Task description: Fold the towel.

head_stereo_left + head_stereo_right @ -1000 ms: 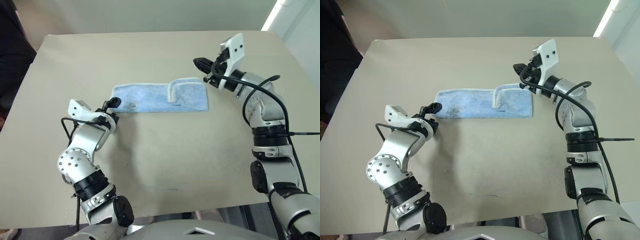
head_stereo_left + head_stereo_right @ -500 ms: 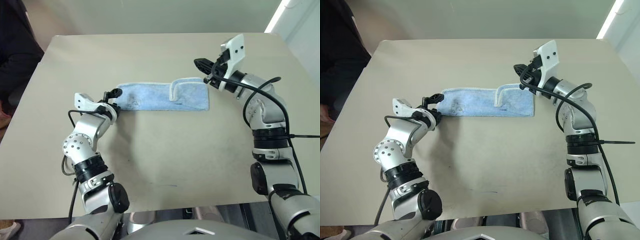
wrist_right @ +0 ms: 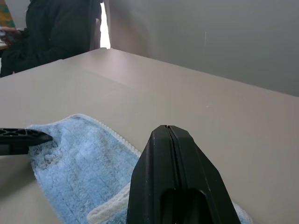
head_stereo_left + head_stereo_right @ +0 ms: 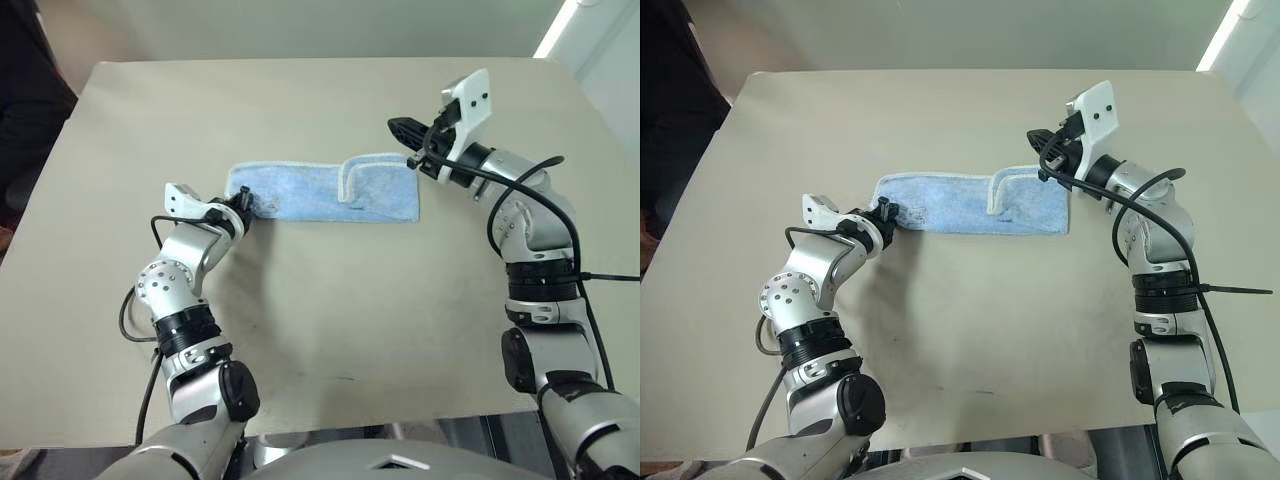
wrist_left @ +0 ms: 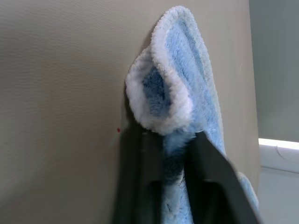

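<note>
Two black fingers point(image 5: 205, 182) of the left gripper point(image 4: 243, 200) pinch the towel's point(image 4: 320, 193) left end, a grip the left wrist view shows close up: fluffy blue terry bulging in a white-edged loop. From the head views the towel lies as a long strip mid-table point(image 4: 330, 320), its right part folded over. Above that end, the right gripper point(image 4: 1037, 136) hovers, jaws pressed together, empty.

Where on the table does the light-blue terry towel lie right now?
In the left eye view, the light-blue terry towel lies mid-table, its left end pinched in the left tool, its right end below the right tool.
</note>
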Motion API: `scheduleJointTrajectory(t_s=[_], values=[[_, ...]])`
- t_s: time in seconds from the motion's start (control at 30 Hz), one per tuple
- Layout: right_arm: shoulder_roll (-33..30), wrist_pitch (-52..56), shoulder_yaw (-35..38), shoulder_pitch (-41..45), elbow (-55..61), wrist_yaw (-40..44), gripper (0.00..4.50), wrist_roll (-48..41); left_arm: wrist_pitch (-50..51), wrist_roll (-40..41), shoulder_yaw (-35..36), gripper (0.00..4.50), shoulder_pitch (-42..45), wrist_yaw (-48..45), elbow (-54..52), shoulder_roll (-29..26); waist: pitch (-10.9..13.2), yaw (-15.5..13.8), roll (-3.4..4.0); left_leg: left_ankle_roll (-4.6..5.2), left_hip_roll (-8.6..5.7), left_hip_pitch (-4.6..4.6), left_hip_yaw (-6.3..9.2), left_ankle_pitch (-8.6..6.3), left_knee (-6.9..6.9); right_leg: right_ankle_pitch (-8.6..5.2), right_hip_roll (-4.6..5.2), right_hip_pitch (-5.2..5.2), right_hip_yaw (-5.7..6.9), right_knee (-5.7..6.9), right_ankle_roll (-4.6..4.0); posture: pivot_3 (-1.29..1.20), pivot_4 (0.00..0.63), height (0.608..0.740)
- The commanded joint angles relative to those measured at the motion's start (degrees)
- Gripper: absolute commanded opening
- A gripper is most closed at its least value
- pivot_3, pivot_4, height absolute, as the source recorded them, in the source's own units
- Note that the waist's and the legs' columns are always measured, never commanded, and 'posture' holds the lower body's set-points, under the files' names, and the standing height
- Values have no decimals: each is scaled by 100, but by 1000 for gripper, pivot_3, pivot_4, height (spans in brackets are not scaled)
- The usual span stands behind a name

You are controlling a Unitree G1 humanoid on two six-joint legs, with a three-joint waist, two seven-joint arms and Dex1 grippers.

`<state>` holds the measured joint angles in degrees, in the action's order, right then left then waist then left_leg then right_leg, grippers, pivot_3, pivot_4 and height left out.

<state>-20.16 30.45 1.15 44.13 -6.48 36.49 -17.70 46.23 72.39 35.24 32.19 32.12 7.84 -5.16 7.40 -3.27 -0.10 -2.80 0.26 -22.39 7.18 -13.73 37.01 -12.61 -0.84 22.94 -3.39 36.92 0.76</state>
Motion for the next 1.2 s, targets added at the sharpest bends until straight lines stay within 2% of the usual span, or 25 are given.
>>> scheduleJointTrajectory(t_s=[0.03, 0.23, 0.4, 0.6, 0.7, 0.83, 0.93, 1.03, 1.2], values=[[-34, -2, 95, -2, 268, -46, 0, -80, 2, 63, -214, 13, 101, -293, -334, -66, 0, 0, 0, -1, 3, -4, 0, -1, 0, -5, 0, 3, 0, -2, 1, 0, 150, 740], [-74, 40, 134, -63, 342, -72, 0, -92, 117, -228, -783, 13, 39, -1164, -946, -449, 0, 1, 0, -7, 21, -42, 0, -15, 2, -13, -11, 38, -1, -15, -2, 0, 150, 740], [-205, 78, 294, -139, 348, -130, 0, -118, 302, -777, -1671, 13, 205, -2269, -1741, -1178, 0, 4, -1, -3, 27, -51, 3, -38, 2, -13, -14, 52, 1, -9, -3, 0, 150, 740], [-287, -2, 489, -161, 222, -280, 0, -84, 591, -1500, -2890, 13, 633, -3615, -1927, -1865, 0, 4, -1, -2, 26, -50, 5, -43, 11, -13, -13, 51, 1, 2, -4, 0, 150, 740], [-279, -60, 726, -87, 96, -551, 0, -93, 609, -1907, -3460, 13, 1022, -4206, -1612, -1837, 0, 2, -1, -2, 27, -50, 7, -42, 12, -12, -12, 52, 1, 4, -4, 0, 150, 740], [-313, -134, 1125, -6, -44, -919, 0, -149, 537, -2897, -4407, 13, 1666, -4796, -795, -1702, 0, 0, -1, -2, 27, -51, 10, -43, 15, -10, -9, 52, 0, 2, 0, 0, 150, 740], [-328, -124, 1263, -12, -23, -1015, 0, -185, 440, -3451, -4758, 13, 1974, -5106, -290, -1540, 0, 10, -1, 0, 30, -52, 8, -44, 15, -10, -7, 53, -1, 2, 1, 0, 150, 740], [-362, -78, 1446, -153, 202, -1184, 0, -206, 155, -4245, -5486, 13, 2410, -5632, 540, -1230, 0, 15, -1, 0, 35, -53, 4, -44, 10, -10, -9, 57, -2, -2, 1, 0, 150, 740], [-372, 42, 1557, -387, 553, -1347, 0, -271, -151, -4915, -5697, 13, 2661, -6104, 1315, -776, 0, 19, -1, 3, 39, -59, -2, -45, 10, -12, -9, 62, -8, -7, 5, 0, 150, 740]])
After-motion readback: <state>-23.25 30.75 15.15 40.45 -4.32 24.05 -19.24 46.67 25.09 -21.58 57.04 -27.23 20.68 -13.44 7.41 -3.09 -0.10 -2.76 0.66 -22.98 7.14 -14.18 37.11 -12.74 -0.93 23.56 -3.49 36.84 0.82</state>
